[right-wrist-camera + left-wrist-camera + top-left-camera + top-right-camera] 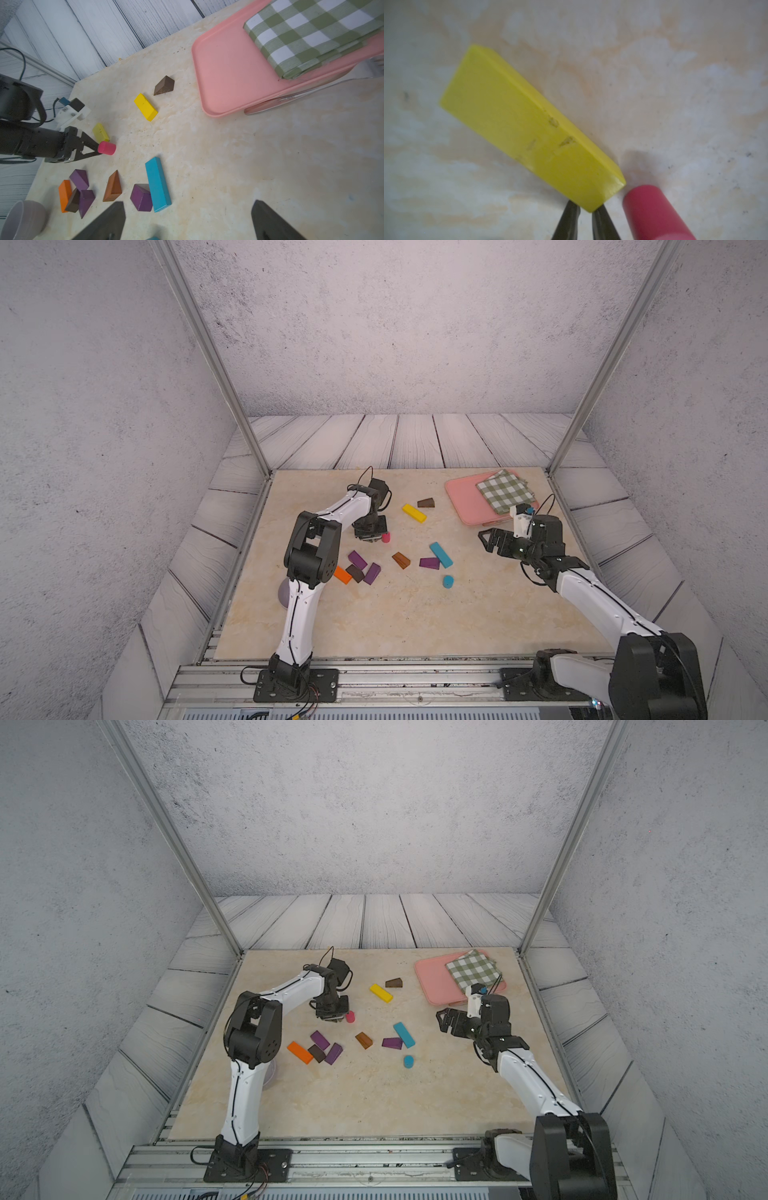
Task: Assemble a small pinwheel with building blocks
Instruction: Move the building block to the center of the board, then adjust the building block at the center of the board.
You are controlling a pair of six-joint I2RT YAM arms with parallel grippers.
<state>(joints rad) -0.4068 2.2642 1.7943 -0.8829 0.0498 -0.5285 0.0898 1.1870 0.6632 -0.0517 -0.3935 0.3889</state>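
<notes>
Top views first: the small painted wooden building blocks [441, 554] are scattered over the middle of the beige marble-look table [374, 622], between the two arms. The left gripper [371, 536] sits low beside a short pink cylinder block [350, 1016], and you can't see what's under it from up here. A lilac bowl [281, 592] at the left edge is mostly hidden behind that arm. The right gripper [442, 1020] hangs spread wide and empty near the right edge.

Left wrist view: the jaws are pressed nearly together right at the end corner of a long yellow bar block [529, 128]. It's blurry, so I can't tell if they actually bite it. A corner's a poor hold anyway. These look light, stiff and slick-painted, so you'd do better pinching across the narrow width at mid-length.

Right wrist view: that bar lies just behind the pink cylinder. For the purple and brown wedge blocks [112, 187], take the flat parallel faces, not the slope.
</notes>
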